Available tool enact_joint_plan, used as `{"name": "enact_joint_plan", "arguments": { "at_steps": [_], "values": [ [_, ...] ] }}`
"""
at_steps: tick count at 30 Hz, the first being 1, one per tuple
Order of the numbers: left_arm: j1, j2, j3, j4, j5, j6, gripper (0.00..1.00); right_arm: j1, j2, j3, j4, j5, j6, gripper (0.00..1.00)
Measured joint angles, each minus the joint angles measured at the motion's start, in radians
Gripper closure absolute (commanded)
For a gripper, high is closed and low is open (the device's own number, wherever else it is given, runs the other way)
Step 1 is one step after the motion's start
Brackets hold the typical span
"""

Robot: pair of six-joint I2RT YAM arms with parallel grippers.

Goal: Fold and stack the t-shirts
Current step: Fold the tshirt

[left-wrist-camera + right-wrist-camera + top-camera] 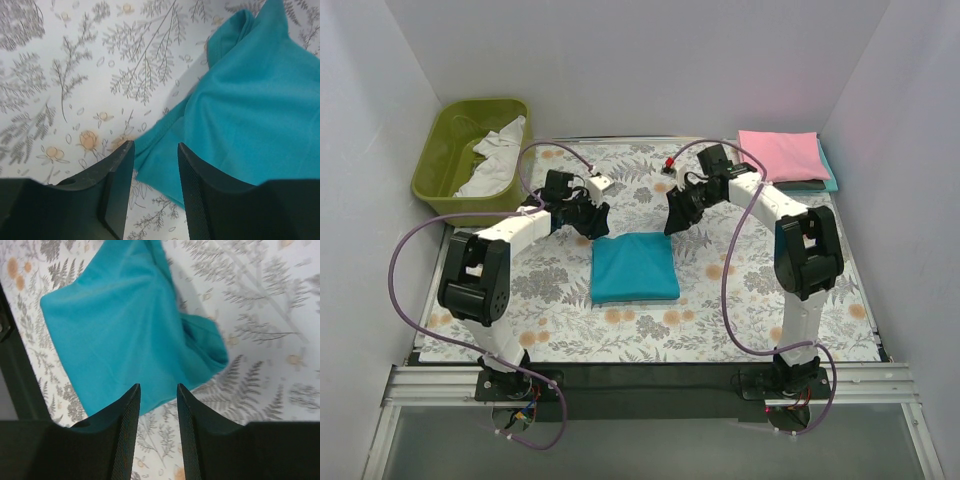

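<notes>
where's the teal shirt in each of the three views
Top external: teal shirt lies folded at the centre of the picture.
Left wrist: it fills the right half.
Right wrist: upper left to centre.
Shared landmark: the floral cloth under it in all three.

The left pincer (pixel 155 150) is seen with its two dark fingers (pixel 117 185) held apart. In the gap between them a corner of the teal t-shirt (pixel 250 115) is seen, laid on the floral-patterned table cloth (pixel 75 75) covering the worktop.

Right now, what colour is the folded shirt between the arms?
Teal; the shirt shows best in the top external view.
</notes>
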Motion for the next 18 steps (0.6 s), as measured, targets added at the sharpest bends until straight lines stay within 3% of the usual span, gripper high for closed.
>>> {"name": "enact_joint_plan", "arguments": {
  "at_steps": [13, 18],
  "values": [
    [0.021, 0.084, -0.013, -0.051, -0.016, 0.0, 0.66, 0.118, 0.005, -0.157, -0.007, -0.046, 0.007, 0.65],
    [0.021, 0.084, -0.013, -0.055, 0.023, 0.019, 0.76, 0.113, 0.005, -0.157, -0.006, -0.045, 0.0, 0.65]
  ]
}}
